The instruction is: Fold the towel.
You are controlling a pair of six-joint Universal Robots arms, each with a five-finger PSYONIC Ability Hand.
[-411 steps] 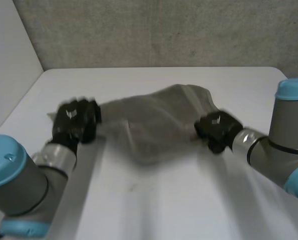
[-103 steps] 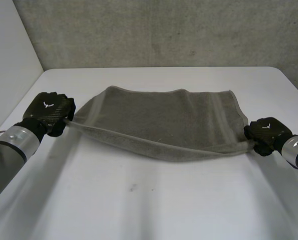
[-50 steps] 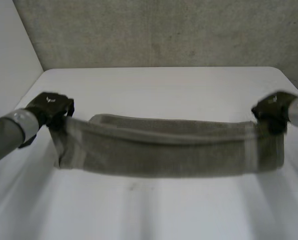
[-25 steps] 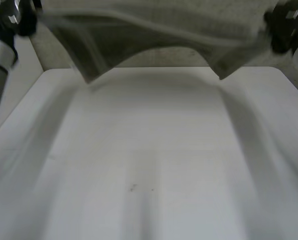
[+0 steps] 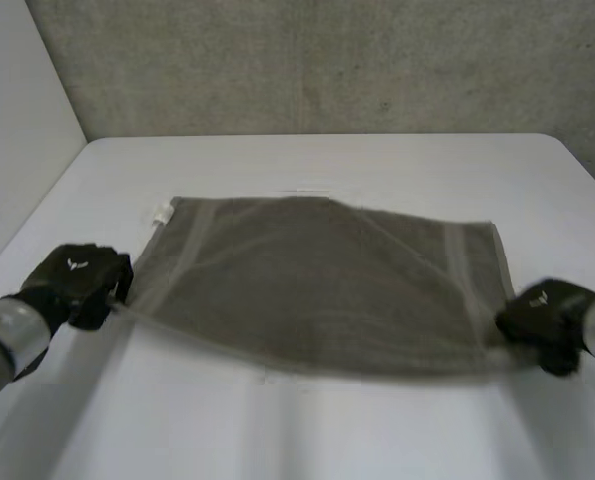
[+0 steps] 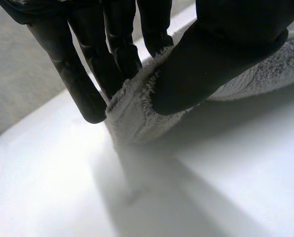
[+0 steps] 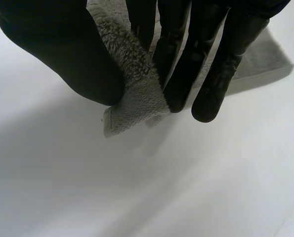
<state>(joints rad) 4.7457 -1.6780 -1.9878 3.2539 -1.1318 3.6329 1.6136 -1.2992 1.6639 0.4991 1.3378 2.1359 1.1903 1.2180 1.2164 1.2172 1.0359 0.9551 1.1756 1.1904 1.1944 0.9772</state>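
Head view: the grey towel [image 5: 317, 280] lies spread across the white table [image 5: 377, 160]. The left hand [image 5: 77, 285] is at its near left corner and the right hand [image 5: 542, 320] at its near right corner, probably to stretch it flat for folding.

Left wrist view: thumb and fingers pinch the corner.

Right wrist view: the same pinch, with the corner tip poking out.

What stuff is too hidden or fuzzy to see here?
1. Head view: the towel's near edge is blurred, so whether it touches the table is unclear.
2. Head view: the white tag at its far corner is too small to read.
3. Left wrist view: the left hand's thumb covers much of the pinched corner.
4. Right wrist view: the right hand's fingers hide the towel past its corner.
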